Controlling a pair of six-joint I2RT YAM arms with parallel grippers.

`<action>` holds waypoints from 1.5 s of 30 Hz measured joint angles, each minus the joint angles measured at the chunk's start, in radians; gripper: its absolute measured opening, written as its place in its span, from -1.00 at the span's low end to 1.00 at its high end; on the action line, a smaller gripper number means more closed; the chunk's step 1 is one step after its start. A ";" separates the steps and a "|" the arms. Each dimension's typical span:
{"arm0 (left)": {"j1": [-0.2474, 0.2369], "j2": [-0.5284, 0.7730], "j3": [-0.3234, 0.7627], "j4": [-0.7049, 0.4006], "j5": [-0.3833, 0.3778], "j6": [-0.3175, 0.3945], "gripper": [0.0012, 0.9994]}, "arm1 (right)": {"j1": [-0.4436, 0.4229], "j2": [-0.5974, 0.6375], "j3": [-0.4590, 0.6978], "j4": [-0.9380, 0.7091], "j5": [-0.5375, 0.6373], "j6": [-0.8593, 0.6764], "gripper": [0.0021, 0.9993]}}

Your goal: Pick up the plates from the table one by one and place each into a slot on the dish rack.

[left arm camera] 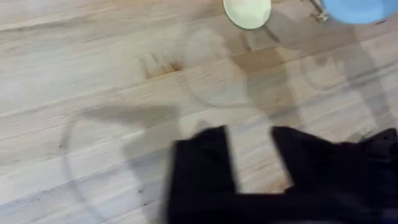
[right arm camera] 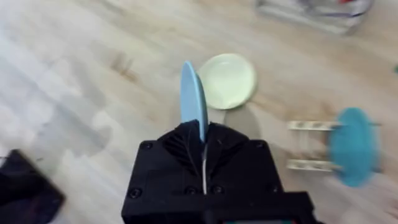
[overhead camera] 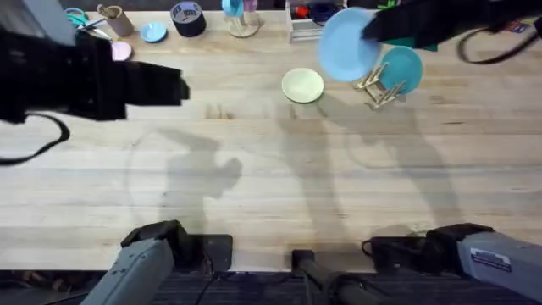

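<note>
My right gripper (overhead camera: 369, 32) is shut on the rim of a light blue plate (overhead camera: 345, 46) and holds it in the air above the table (overhead camera: 271, 169), just left of the dish rack (overhead camera: 378, 87). In the right wrist view that plate (right arm camera: 193, 98) stands edge-on between my fingers (right arm camera: 200, 134). A darker blue plate (overhead camera: 401, 69) stands upright in the dish rack (right arm camera: 309, 146). The pale yellow plate (overhead camera: 302, 85) lies flat on the table left of the rack. My left gripper (overhead camera: 179, 85) hovers open and empty at the far left; its view shows its fingers (left arm camera: 205, 162) over bare wood.
Along the back edge stand a black tape roll (overhead camera: 187, 18), a small blue disc (overhead camera: 153, 32), a pink disc (overhead camera: 121, 51), a wooden cup (overhead camera: 114, 19) and a white box of bits (overhead camera: 305, 21). Both arm bases sit at the front edge.
</note>
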 joint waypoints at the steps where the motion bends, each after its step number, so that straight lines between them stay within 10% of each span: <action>1: 0.000 -0.014 0.000 -0.001 0.000 -0.002 0.21 | -0.026 -0.015 0.000 -0.004 0.000 -0.025 -0.95; 3: 0.000 -0.036 0.000 0.000 0.000 -0.009 0.82 | -0.081 -0.040 0.000 -0.008 0.000 -0.073 -0.95; 5: 0.000 -0.053 0.000 -0.001 0.000 -0.019 0.97 | -0.130 -0.059 0.000 -0.009 0.000 -0.116 -0.95; 20: 0.000 -0.064 0.000 -0.032 0.000 -0.029 0.99 | -0.368 -0.084 0.000 -0.089 0.145 -0.435 -0.95; 45: 0.000 -0.064 0.000 -0.032 0.000 -0.029 0.99 | -0.400 -0.058 0.000 -0.064 0.201 -0.587 -0.95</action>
